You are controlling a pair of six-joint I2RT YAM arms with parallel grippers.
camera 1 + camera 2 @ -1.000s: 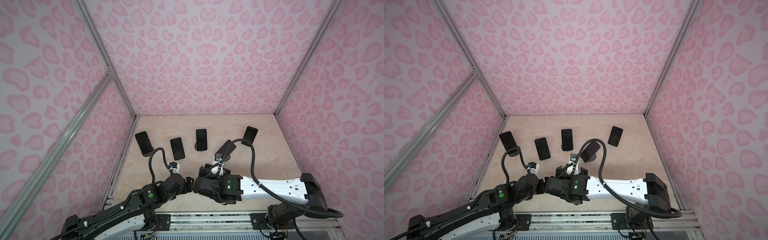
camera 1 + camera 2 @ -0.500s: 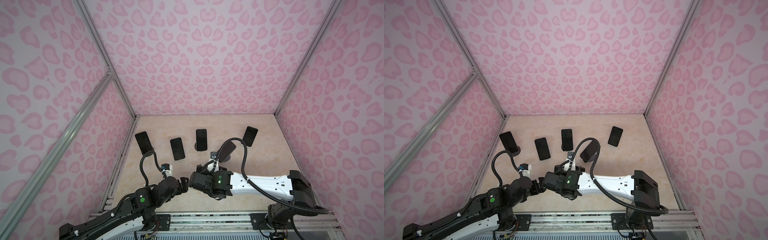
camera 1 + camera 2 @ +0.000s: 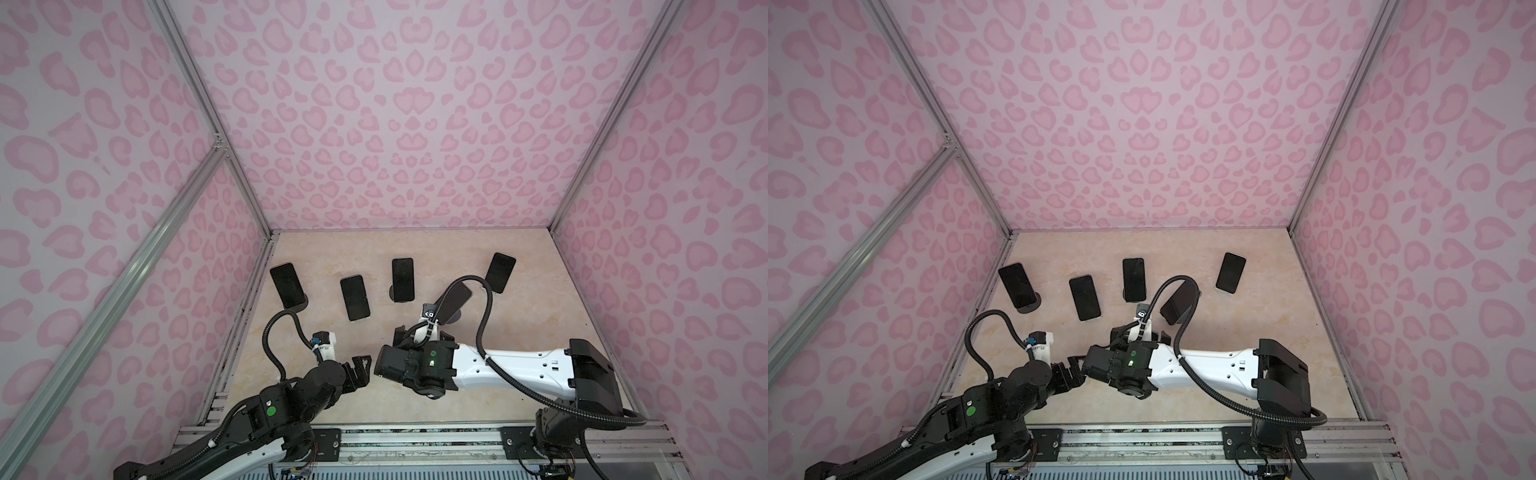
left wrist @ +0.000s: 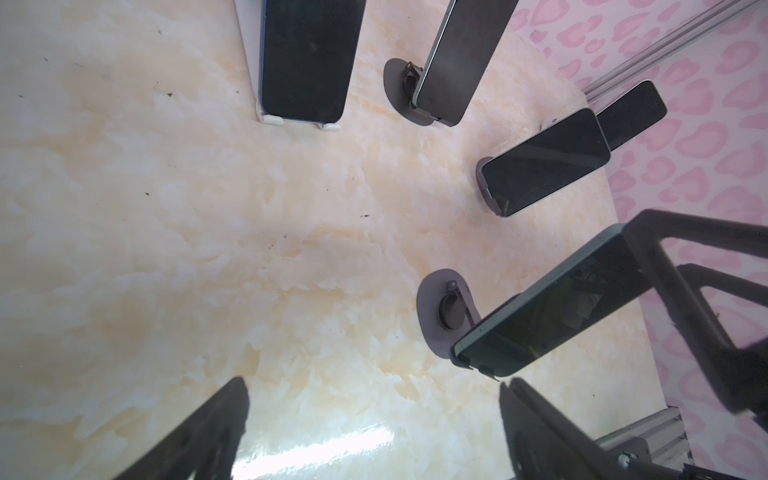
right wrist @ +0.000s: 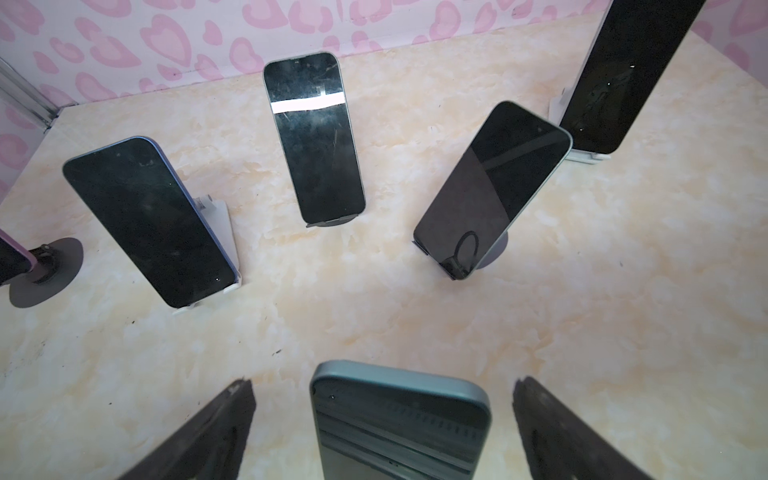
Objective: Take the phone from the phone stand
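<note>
The phone (image 5: 399,424), a teal slab with rounded corners and a dark glossy screen, stands at the bottom centre of the right wrist view. It leans on its phone stand (image 4: 442,309), a grey thing with a round foot that only the left wrist view shows, at lower right. In both top views the right arm's wrist hides the phone.

Left to right in a top view, the left gripper (image 3: 362,370) sits at lower centre over the table (image 3: 519,299), a shiny cream marble-look top. The left wrist view shows its black fingers (image 4: 208,432) spread wide with nothing between them.

The right gripper (image 5: 384,386) is spread wide too. One dark finger sits on either side of the phone, bare table shows in the gaps, and it grips nothing.

Five other phones (image 3: 402,279) lean in an arc behind, black and glossy.
</note>
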